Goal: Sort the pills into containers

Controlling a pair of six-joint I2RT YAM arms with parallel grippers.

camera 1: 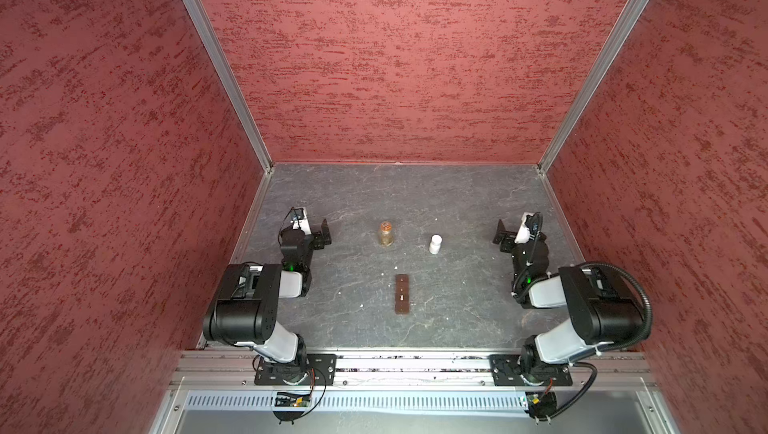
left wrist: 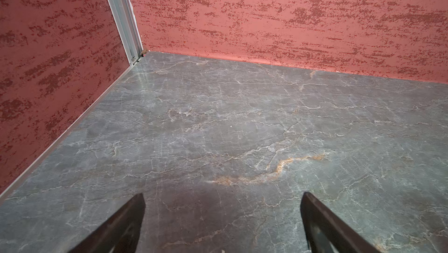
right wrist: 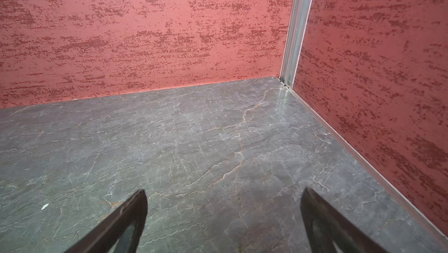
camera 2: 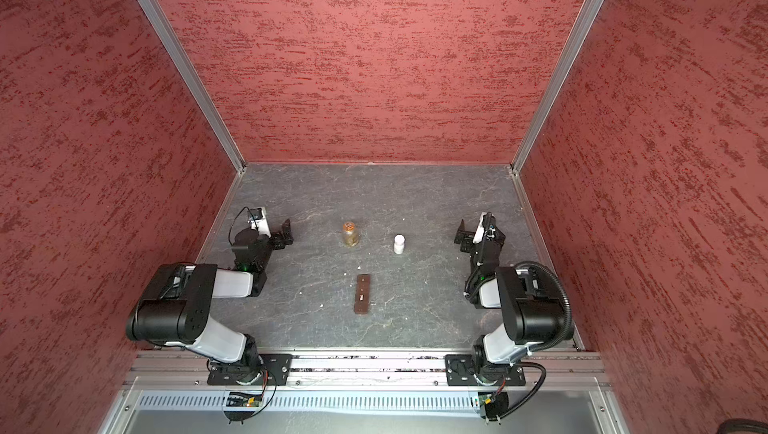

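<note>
The left hand (camera 1: 325, 231) and the right hand (camera 1: 502, 235) are both spread wide, gripping nothing, at opposite sides of the desk (camera 1: 457, 203). The containers (camera 1: 402, 294) lie between the arms, with the pills (camera 1: 395, 267) scattered nearby on the desk.

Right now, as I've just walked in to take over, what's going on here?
Nothing is being handled. The left gripper and right gripper hang open and empty at the sides. An amber bottle and a white bottle stand mid-table, the containers lie nearer the front, and a few pills lie loose on the table.
</note>
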